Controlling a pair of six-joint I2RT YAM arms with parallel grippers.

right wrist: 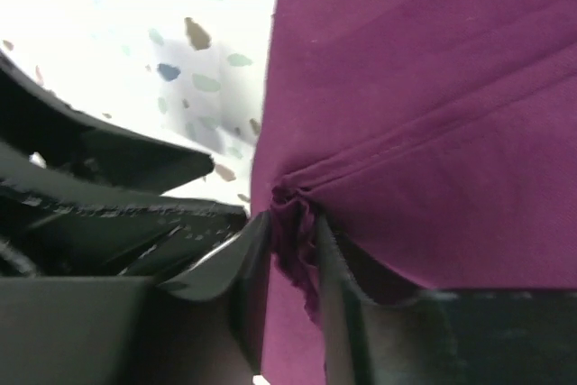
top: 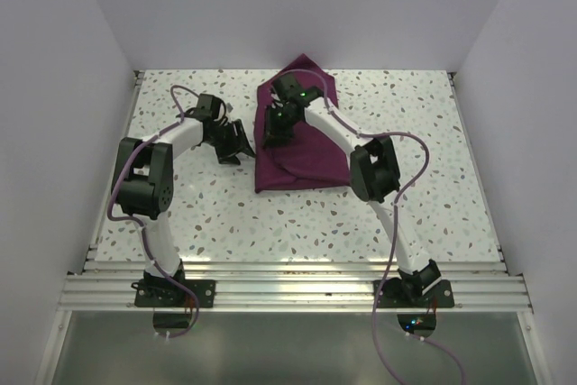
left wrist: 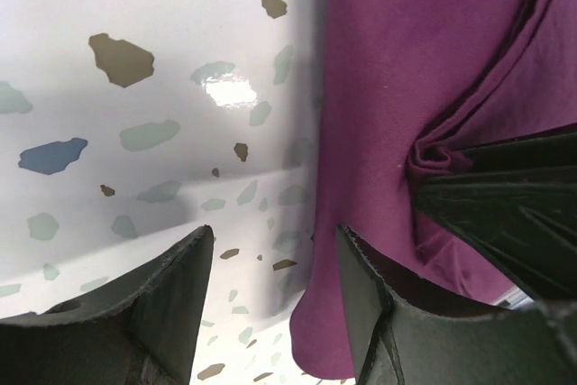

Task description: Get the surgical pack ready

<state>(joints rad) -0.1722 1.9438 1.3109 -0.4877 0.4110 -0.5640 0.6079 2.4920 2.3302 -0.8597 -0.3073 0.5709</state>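
Fingers of the right gripper [top: 275, 126] are sitting on the folded surgical pack [top: 302, 164] at mid-worktop [top: 433, 132]; any contents are hidden. Left wrist view: the left gripper [left wrist: 275, 241] is hanging wide and empty just beside the pack's edge. Right wrist view: narrow fingers [right wrist: 335, 286] are pinching a gathered fold, so the wrapping is probably unfinished.

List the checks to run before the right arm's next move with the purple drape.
1. Right fingers pinching a fold of the drape: ok.
2. Left fingers open with nothing between them: ok.
3. Left fingers off the drape's edge: cannot tell; they sit right beside it.
4. Drape lying folded on the table: ok.
5. Anything wrapped inside the drape: cannot tell; only fabric shows.
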